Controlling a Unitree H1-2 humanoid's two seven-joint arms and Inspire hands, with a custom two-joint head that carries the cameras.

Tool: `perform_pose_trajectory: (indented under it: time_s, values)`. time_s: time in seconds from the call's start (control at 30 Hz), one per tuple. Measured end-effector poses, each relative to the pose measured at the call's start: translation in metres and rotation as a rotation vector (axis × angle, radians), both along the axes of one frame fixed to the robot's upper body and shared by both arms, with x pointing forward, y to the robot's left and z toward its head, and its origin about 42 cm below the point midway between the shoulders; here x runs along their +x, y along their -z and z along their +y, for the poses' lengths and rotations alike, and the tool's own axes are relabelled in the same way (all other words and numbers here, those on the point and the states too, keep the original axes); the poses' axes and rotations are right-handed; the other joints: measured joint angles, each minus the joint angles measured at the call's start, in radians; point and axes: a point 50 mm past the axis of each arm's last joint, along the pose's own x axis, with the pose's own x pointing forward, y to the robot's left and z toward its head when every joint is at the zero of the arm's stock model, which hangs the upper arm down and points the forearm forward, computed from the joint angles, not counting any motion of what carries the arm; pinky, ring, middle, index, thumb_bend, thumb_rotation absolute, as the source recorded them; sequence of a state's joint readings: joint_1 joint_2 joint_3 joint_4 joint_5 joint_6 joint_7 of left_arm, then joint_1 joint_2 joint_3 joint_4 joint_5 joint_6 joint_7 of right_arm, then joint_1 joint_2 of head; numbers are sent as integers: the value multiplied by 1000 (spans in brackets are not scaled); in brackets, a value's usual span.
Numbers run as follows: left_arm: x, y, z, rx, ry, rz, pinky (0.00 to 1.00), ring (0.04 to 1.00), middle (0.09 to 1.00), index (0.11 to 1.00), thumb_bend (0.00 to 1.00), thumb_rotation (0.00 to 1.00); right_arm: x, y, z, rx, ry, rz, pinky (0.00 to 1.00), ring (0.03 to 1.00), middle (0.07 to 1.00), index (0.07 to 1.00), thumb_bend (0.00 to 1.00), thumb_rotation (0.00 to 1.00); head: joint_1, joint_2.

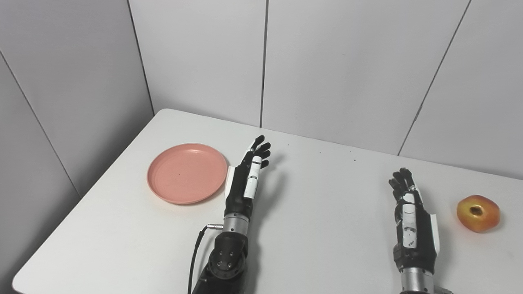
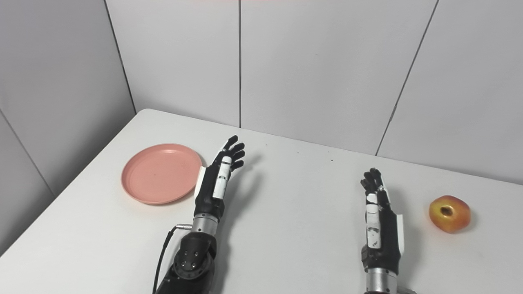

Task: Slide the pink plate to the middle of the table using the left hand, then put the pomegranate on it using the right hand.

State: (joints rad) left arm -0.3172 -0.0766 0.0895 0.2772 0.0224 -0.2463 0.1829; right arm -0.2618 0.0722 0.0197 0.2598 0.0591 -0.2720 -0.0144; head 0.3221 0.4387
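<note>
A round pink plate [image 1: 187, 172] lies on the left part of the white table [image 1: 318, 192], with nothing on it. My left hand [image 1: 247, 175] is held edge-up just to the right of the plate's rim, fingers straight and apart, holding nothing. A red and yellow pomegranate [image 1: 478, 212] rests near the table's right side, its dark crown facing me. My right hand [image 1: 408, 212] stands open to the left of the fruit, a clear gap between them.
Grey wall panels [image 1: 335, 61] close off the back and the left of the table. The table's left edge [image 1: 81, 200] runs close past the plate. A black cable [image 1: 196, 253] loops beside my left forearm.
</note>
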Motion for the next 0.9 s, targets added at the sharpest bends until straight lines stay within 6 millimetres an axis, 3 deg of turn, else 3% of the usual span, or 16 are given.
perform_pose_trajectory:
  time_s: [0.37,0.9]
  values:
    - [16,-32,32,2,-79,-91,828,845,843,834,332,1000,0,0,0,4,1,0,1000,915,910,907,560,903,0,-6]
    - [26,-63,116,47,-317,-103,768,792,794,783,292,996,5,0,0,-3,1,4,999,908,905,905,561,895,8,-5]
